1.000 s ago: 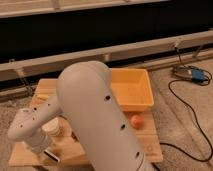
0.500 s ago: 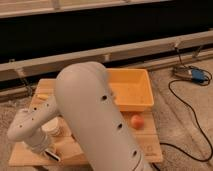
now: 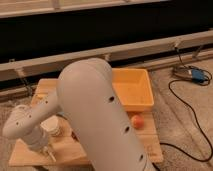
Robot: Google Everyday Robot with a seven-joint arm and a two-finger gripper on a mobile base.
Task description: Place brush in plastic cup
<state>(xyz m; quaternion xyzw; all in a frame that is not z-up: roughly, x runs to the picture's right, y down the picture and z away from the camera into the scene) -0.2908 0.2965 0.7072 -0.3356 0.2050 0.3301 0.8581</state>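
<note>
The fat arm (image 3: 95,115), itself cut off at the near edge, blocks the whole middle of the counter (image 3: 150,142) and the left end of the yellow tray (image 3: 135,90), the gripper (image 3: 46,151) down at the near left is mostly tucked behind its own wrist, and the cream cup (image 3: 52,125) only half peeks out.

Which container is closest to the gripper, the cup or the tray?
The cream-white cup: it stands right beside the gripper near the board's front edge. The yellow tray lies farther back, beyond the orange ball.
</note>
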